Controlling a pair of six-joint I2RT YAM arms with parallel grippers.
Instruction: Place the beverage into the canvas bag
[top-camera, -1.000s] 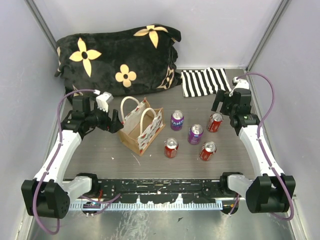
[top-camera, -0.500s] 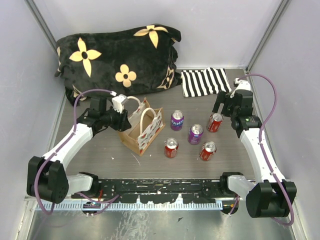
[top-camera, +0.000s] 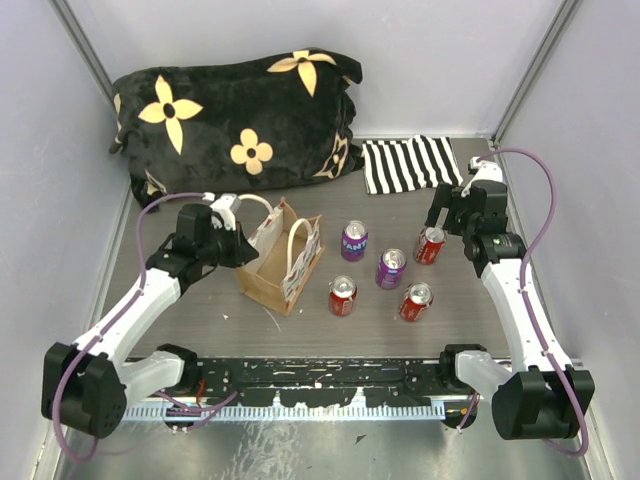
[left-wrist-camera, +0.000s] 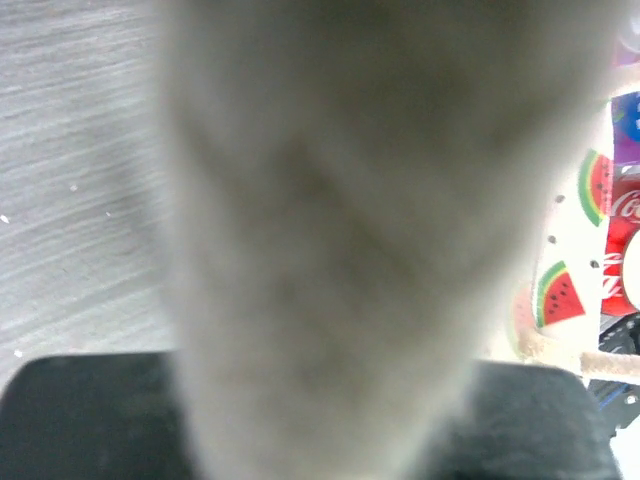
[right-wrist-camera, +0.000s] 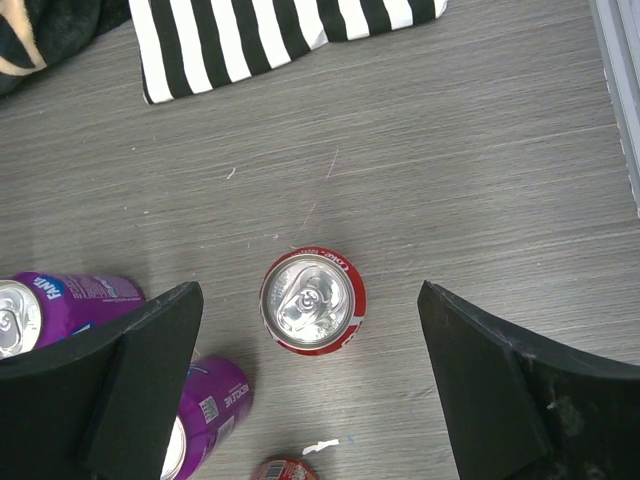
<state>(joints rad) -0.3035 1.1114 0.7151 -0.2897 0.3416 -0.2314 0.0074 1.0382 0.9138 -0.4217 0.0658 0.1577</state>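
My left end effector (top-camera: 243, 243) is at the near cream handle (top-camera: 258, 212) of the bag (top-camera: 283, 262), which stands upright on the counter (top-camera: 200, 300), left of the cans. From my left wrist a blurred pale band fills the middle of the view, so I cannot tell whether those fingers are clamped on the handle or loose around it. The bag's mouth is open and from above I see only its brown inner floor; all five cans stand outside it on the counter. My right end effector (top-camera: 440, 218) is spread wide and holds nothing, its fingers (right-wrist-camera: 140, 370) on either side of a red can (right-wrist-camera: 312, 303) that stands upright below it, not touched. Left of that can are a purple can (top-camera: 354, 240) and a second purple can (top-camera: 390, 268); nearer me stand another red can (top-camera: 342, 295) and a last red can (top-camera: 415, 300). A striped cloth (top-camera: 408, 163) and a black flowered cushion (top-camera: 235, 110) lie at the back.
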